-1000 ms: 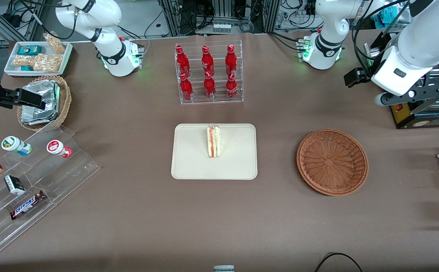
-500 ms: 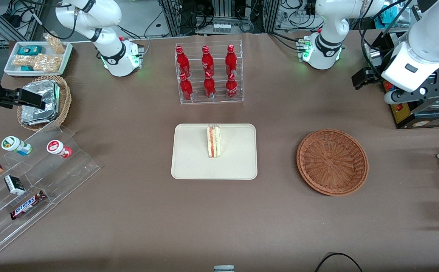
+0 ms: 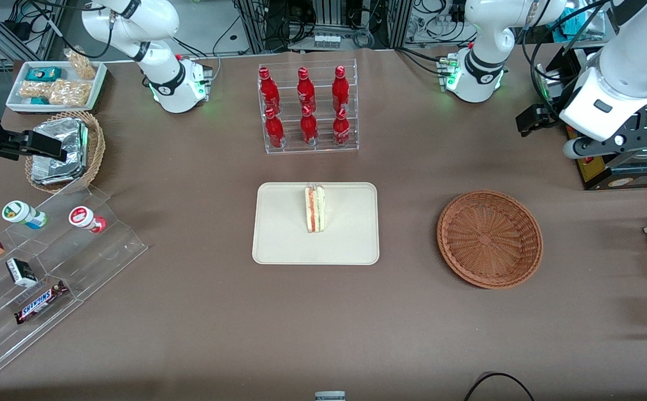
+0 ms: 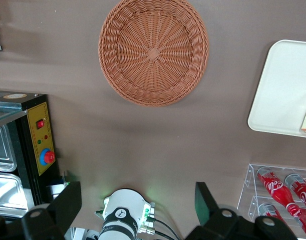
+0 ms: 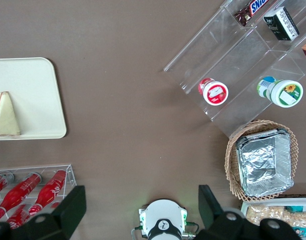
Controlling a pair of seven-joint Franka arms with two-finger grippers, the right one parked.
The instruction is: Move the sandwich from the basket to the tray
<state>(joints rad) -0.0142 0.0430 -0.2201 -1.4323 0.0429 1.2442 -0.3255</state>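
A sandwich (image 5: 5,114) lies on a cream tray (image 5: 35,90) on the brown tabletop (image 5: 123,100). Just beside the tray, red bottles (image 5: 30,192) fill a clear rack (image 5: 68,170). A stepped clear stand (image 5: 232,65) holds two round cups (image 5: 214,92) (image 5: 280,92), a small dark carton (image 5: 281,23) and a chocolate bar (image 5: 251,8). Next to the stand, a foil packet (image 5: 264,161) sits in a tan wicker basket (image 5: 232,150), with snack packets (image 5: 272,214) in a white tray just beside it.
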